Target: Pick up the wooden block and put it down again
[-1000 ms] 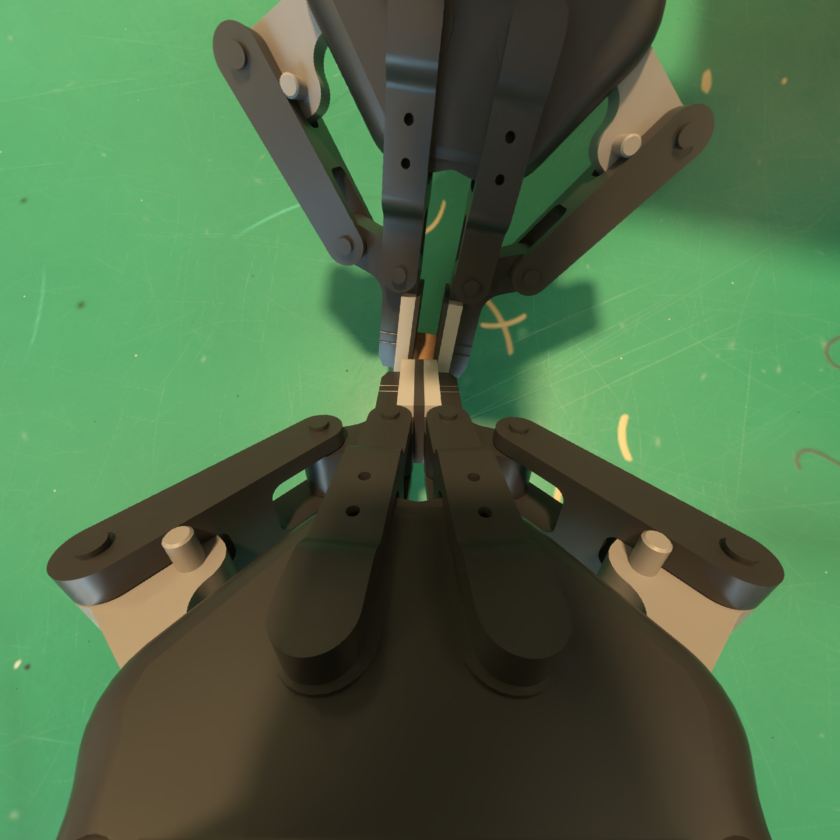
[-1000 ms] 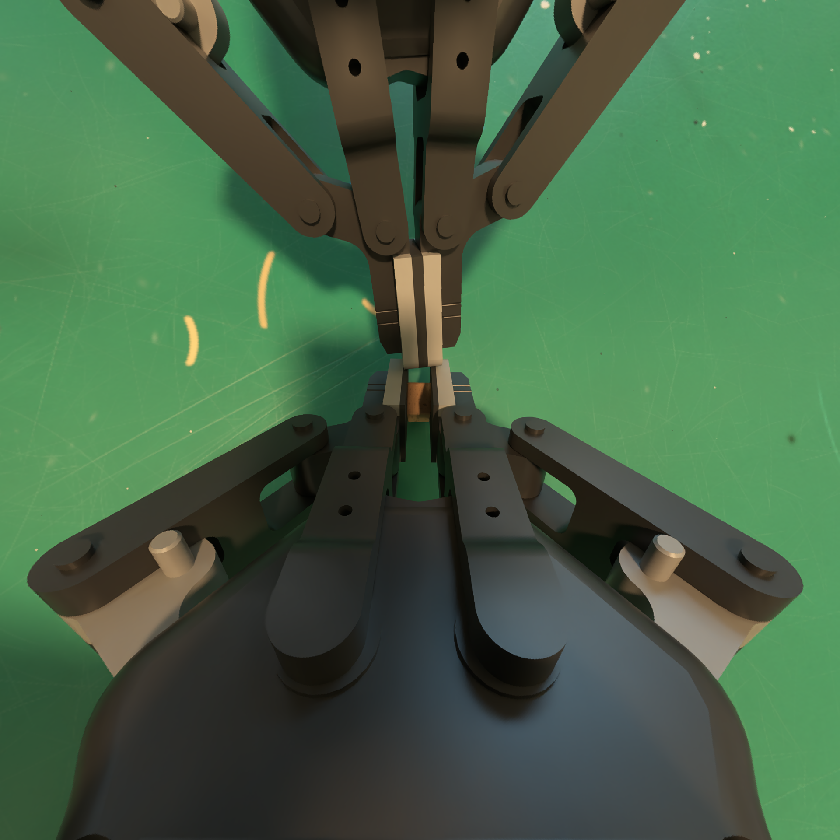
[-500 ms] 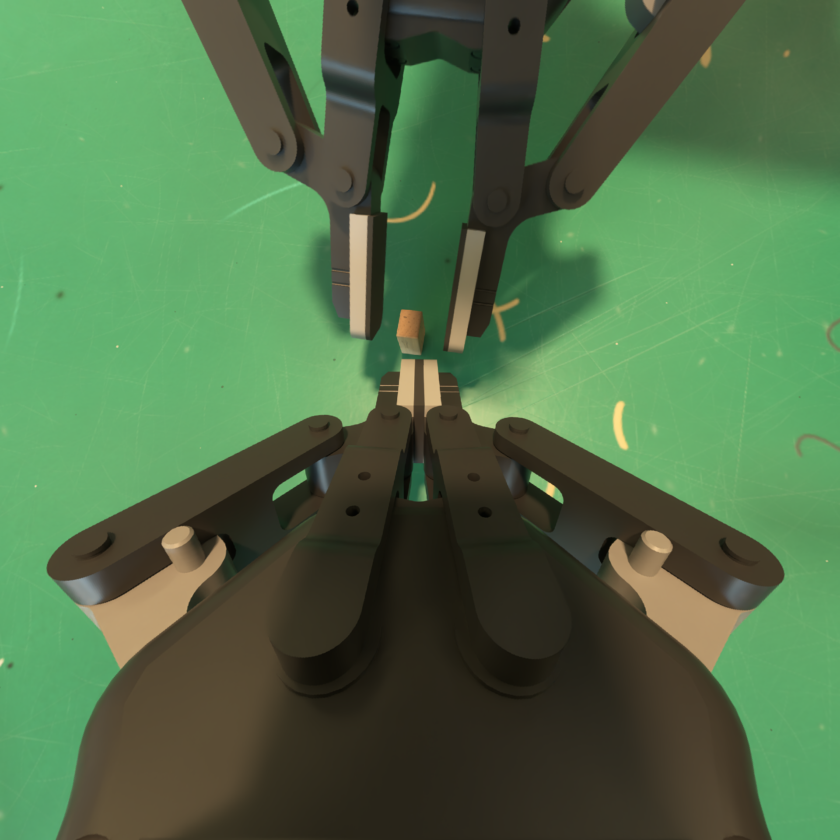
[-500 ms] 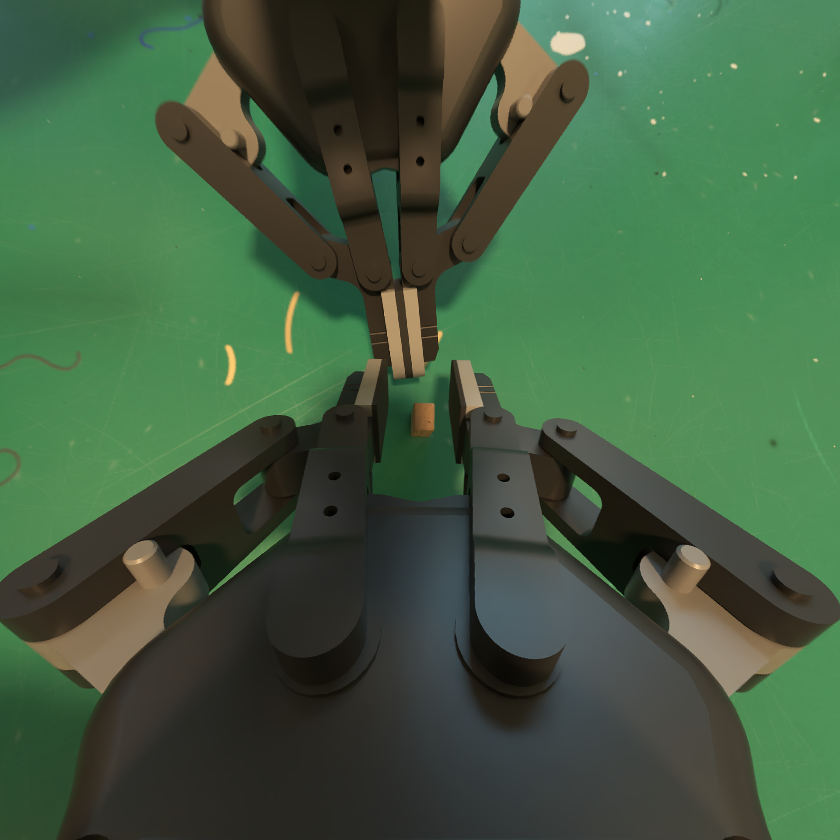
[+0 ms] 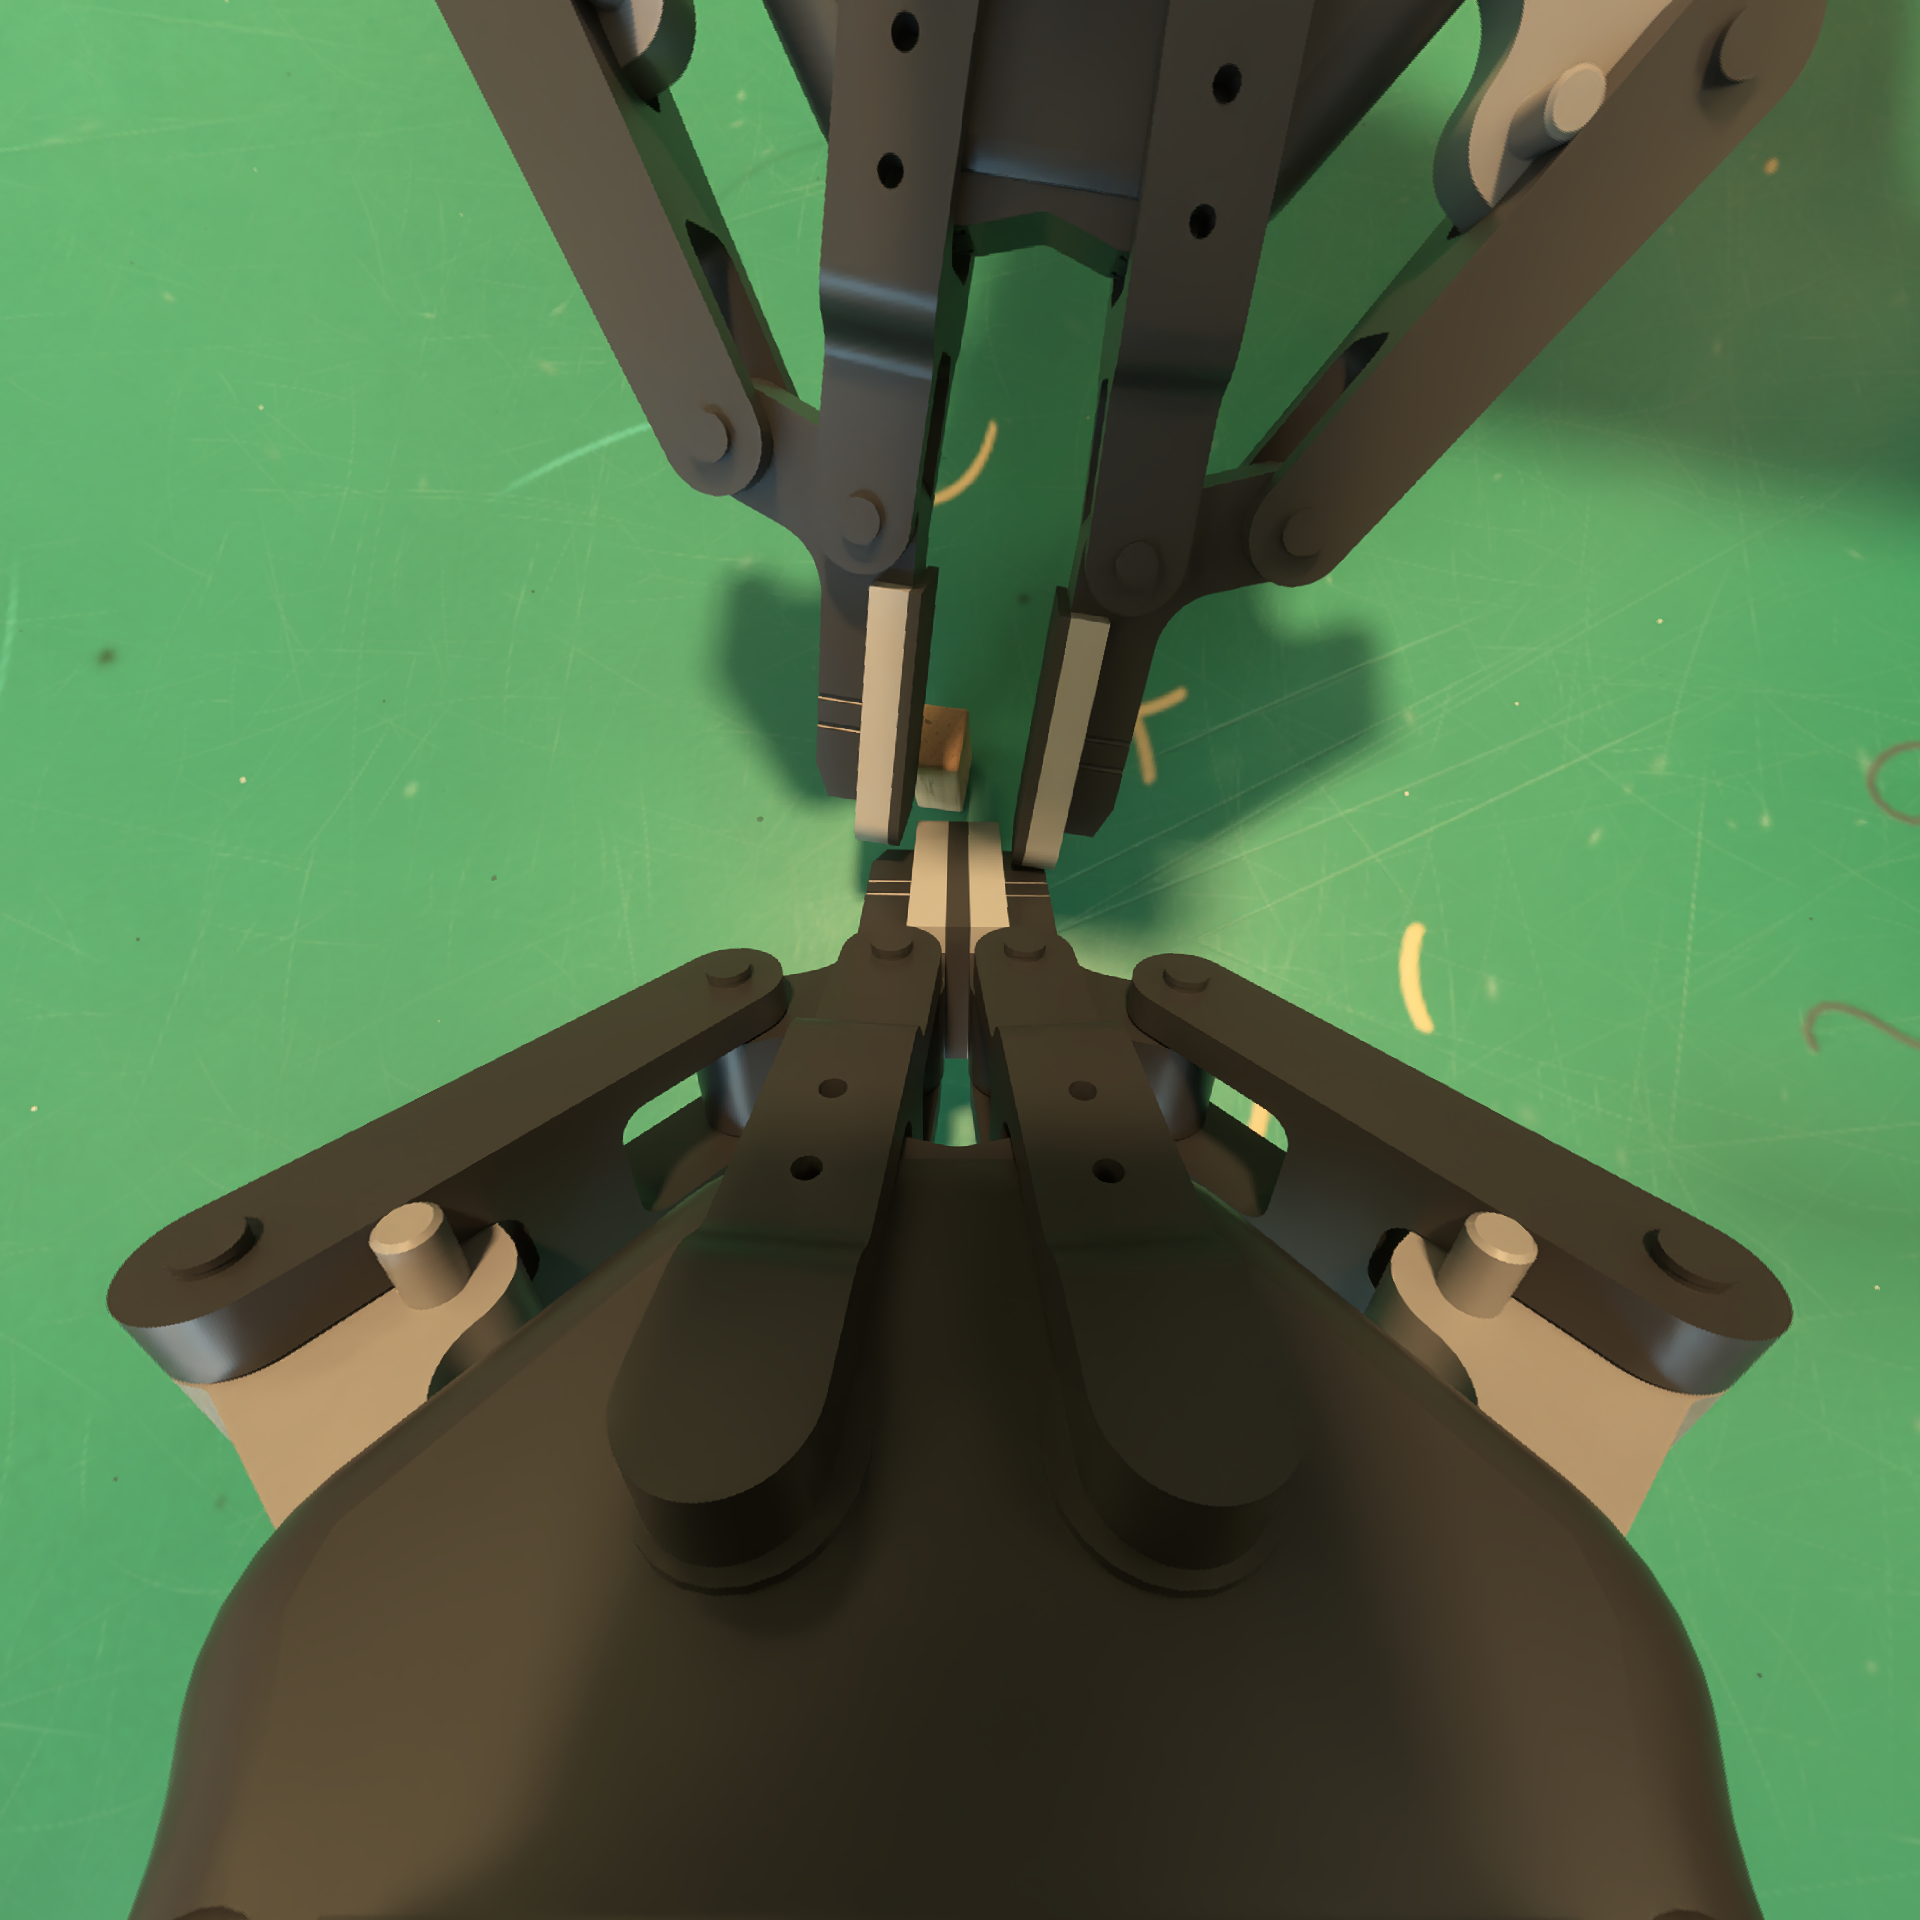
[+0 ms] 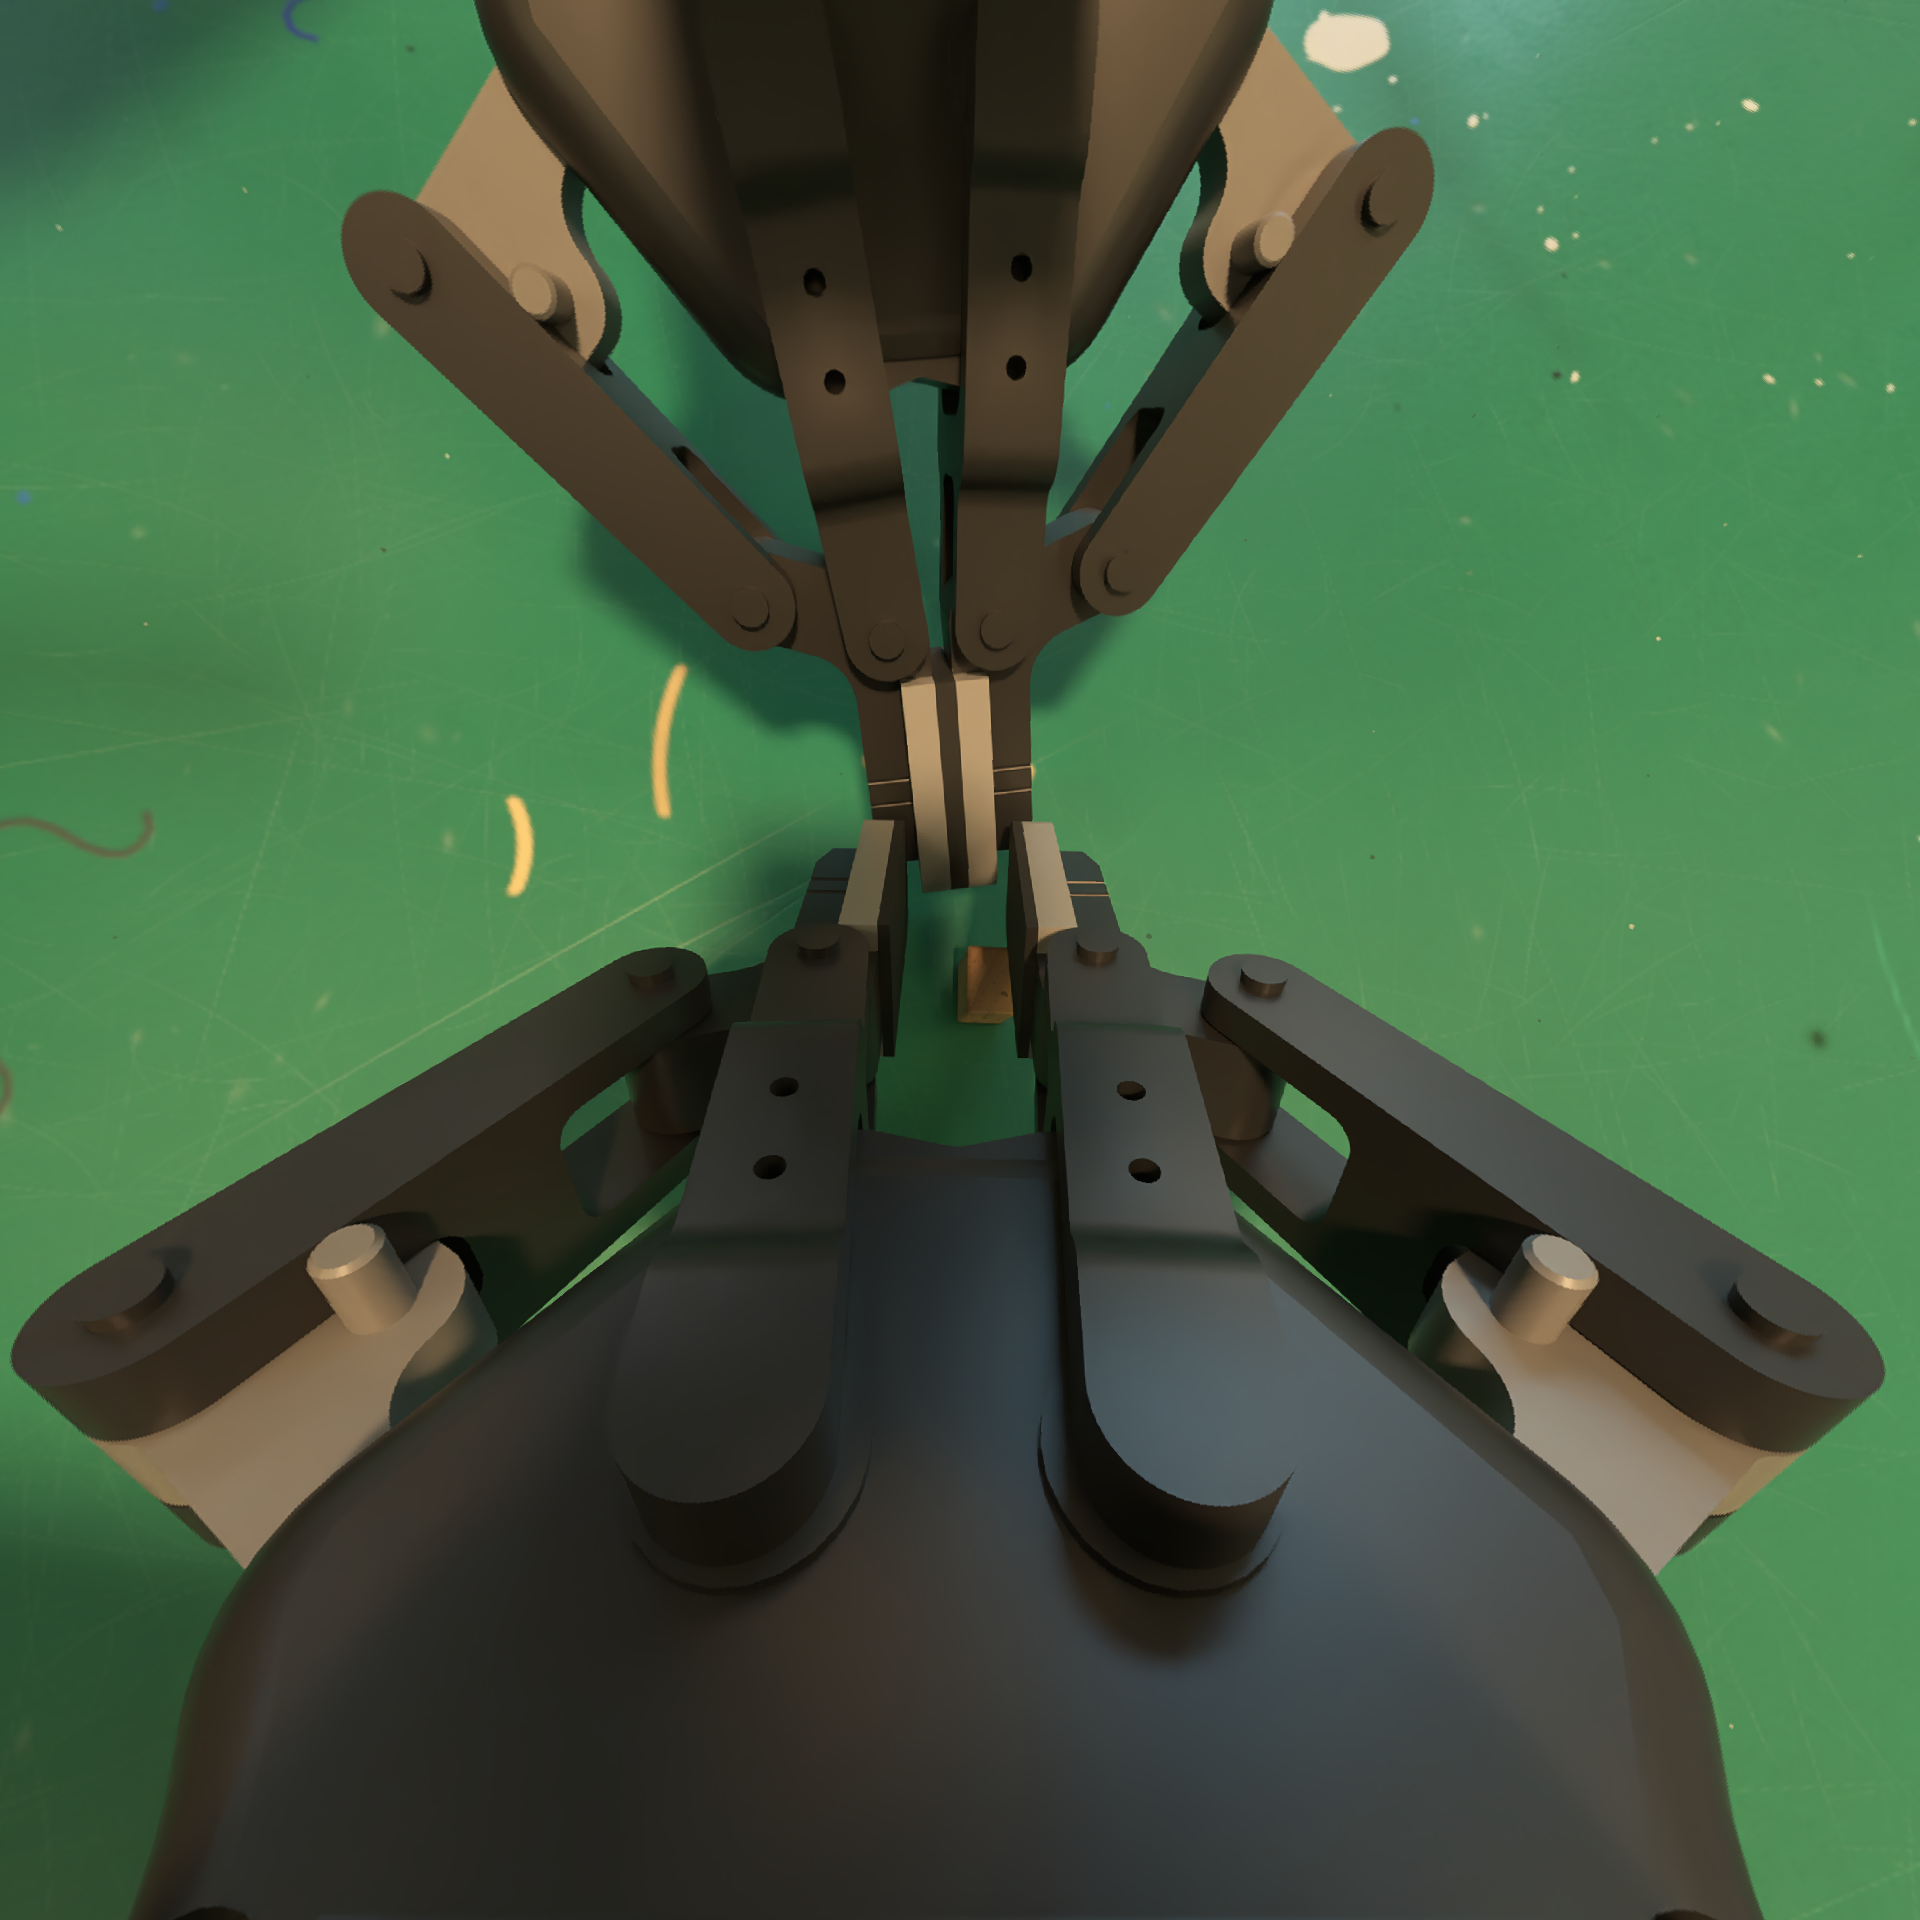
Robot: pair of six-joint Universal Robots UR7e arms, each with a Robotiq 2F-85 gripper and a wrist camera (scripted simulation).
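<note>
The small wooden block (image 6: 985,982) lies on the green mat (image 6: 1558,727) between the fingers of my right gripper (image 6: 953,868). The right gripper is open, and the block sits close against one finger with a gap to the other. In the left wrist view the block (image 5: 943,758) shows between the right gripper's (image 5: 961,816) pale pads. My left gripper (image 5: 956,873) is shut and empty, its tips just in front of the right gripper's tips, facing it. It also shows in the right wrist view (image 6: 951,873).
The mat (image 5: 312,727) is scratched and carries small yellow curved marks (image 5: 1413,977) and dark scribbles (image 5: 1860,1023). A pale blotch (image 6: 1345,42) lies at the far edge of the right wrist view. The two grippers stand tip to tip.
One second ago the right gripper was shut on the block. It opened and left the block on the mat. Since then its fingers have narrowed around the block. The left gripper stayed shut.
</note>
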